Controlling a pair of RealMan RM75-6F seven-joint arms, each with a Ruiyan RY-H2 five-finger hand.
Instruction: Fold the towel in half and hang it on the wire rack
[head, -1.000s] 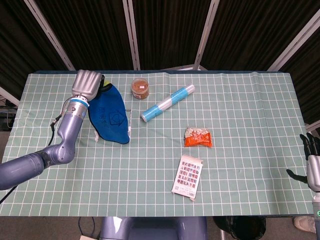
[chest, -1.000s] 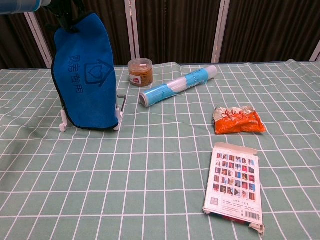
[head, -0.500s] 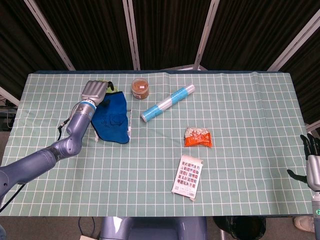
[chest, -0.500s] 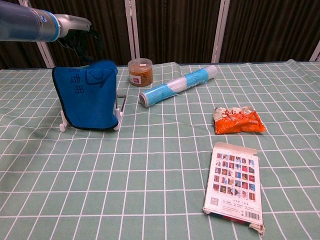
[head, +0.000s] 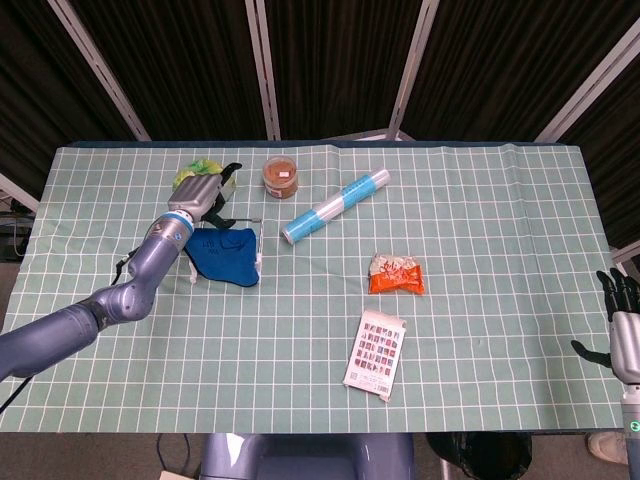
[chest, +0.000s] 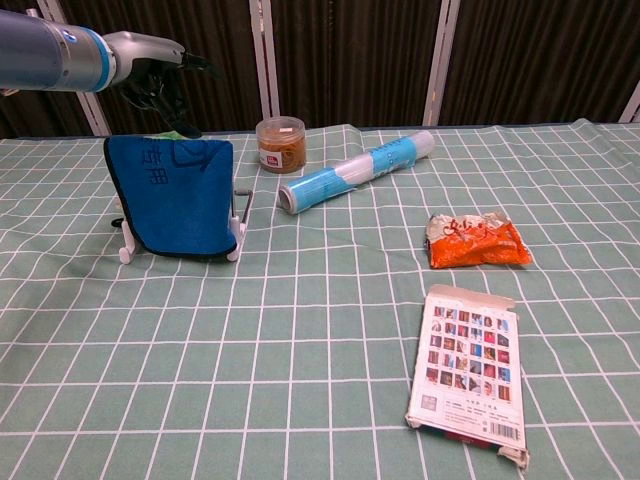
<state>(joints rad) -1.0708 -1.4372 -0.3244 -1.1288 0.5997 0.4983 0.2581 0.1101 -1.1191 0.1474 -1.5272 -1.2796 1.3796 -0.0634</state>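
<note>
A blue towel (chest: 172, 195) hangs folded over the small wire rack (chest: 238, 215) at the left of the checked green worktop (chest: 300, 340), and the left hand (chest: 160, 75) hovers just above it with its fingers (chest: 190, 63) spread, holding nothing. Behind sits a brown jar (chest: 281, 144) beside a light blue roll (chest: 355, 172). Further right lie an orange packet (chest: 476, 242) and, nearer, a flat printed box (chest: 468, 362).
</note>
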